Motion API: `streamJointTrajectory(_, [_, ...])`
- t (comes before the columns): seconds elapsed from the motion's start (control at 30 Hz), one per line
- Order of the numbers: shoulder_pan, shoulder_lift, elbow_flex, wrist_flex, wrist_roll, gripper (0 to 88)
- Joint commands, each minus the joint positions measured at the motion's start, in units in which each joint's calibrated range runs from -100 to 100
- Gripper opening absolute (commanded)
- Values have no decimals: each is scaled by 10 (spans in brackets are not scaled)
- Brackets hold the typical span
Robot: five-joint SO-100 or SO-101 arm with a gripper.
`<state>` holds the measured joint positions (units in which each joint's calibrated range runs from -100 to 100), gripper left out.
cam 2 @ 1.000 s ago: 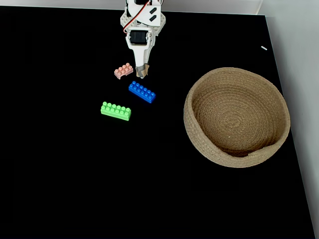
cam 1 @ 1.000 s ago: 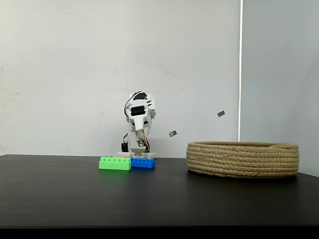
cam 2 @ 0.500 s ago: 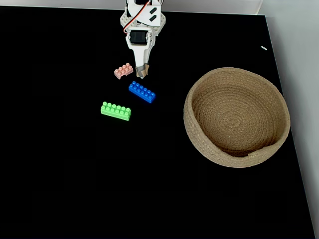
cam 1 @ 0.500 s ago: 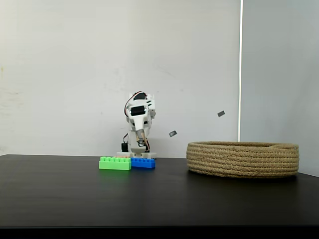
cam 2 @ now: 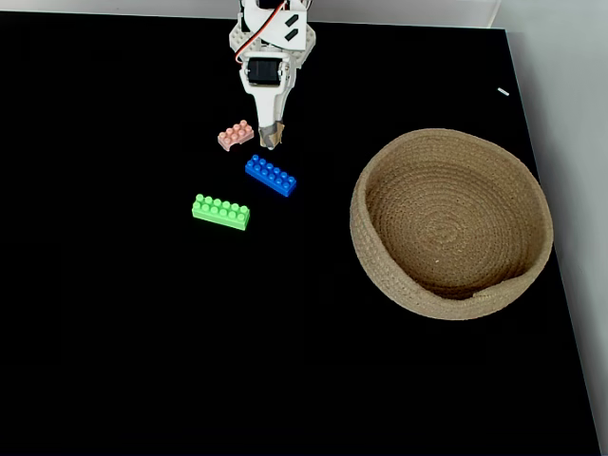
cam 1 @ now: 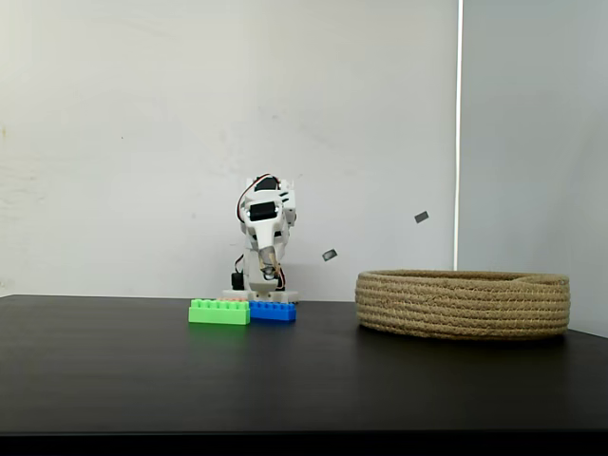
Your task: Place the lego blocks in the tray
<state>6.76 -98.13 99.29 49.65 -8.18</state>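
Three studded plastic bricks lie on my black surface, toward its far edge: a long bright green brick [cam 2: 220,211], a blue brick [cam 2: 271,176] set at a slant, and a shorter salmon-pink brick [cam 2: 236,135] nearest the arm. In the fixed view from above they sit apart from one another in a loose cluster, the pink one closest to the far edge, the green one farthest from it. In the low fixed view the green brick [cam 1: 219,311] and blue brick [cam 1: 273,311] overlap along my line of sight, their glossy studs catching the light.

The tray [cam 2: 451,222], a wide, shallow round basket of coiled tan rope, stands well apart from the bricks, near the surface's right edge as the view from above shows it. Its rough rope coils spiral in to the middle of the floor. From the side the tray [cam 1: 463,304] reads as a low, ribbed band.

My tool [cam 2: 269,139] points down from the white arm [cam 2: 272,47] at the far edge, its tapered tip just beside the pink brick and near the blue one. Its jaws look drawn together, and it has hold of nothing. In the low view the tool [cam 1: 269,271] hangs above the bricks before a plain pale wall [cam 1: 142,142].
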Motion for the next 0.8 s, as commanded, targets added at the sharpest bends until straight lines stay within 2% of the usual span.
streamJointTrajectory(0.0, [-2,-1,-44,30,-14,21])
streamJointTrajectory(0.07, [-3,27,-91,77,-10,74])
streamJointTrajectory(0.17, [-6,112,-156,105,-19,87])
streamJointTrajectory(0.4, [7,362,-302,104,-36,170])
streamJointTrajectory(0.77, [30,622,-445,74,-48,246])
